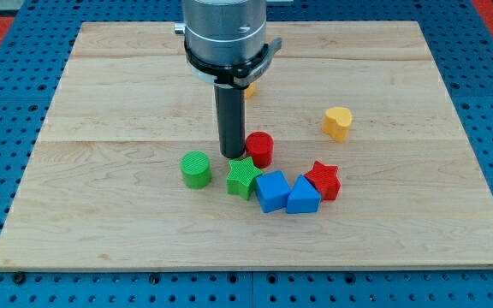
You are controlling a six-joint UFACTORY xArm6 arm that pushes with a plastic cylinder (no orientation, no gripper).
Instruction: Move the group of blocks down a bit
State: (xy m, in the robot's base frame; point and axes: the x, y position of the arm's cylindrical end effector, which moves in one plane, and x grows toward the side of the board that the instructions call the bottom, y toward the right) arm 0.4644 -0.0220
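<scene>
Tip (231, 156) down on board (101, 222), no jaws, holding nothing, just above green star (243, 178). Left of star: green cylinder (196, 168). Right: red cylinder (259, 149), blue cube (272, 191), blue triangle (303, 196), red star (323, 180).

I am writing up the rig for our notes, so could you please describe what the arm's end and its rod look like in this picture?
The arm's end is a wide, light grey metal cylinder entering from the view's top, ringed at its base by a black clamp band with small side tabs. Below it hangs a straight, smooth dark rod, round in section, ending in my tip. No cables or markings show.
</scene>
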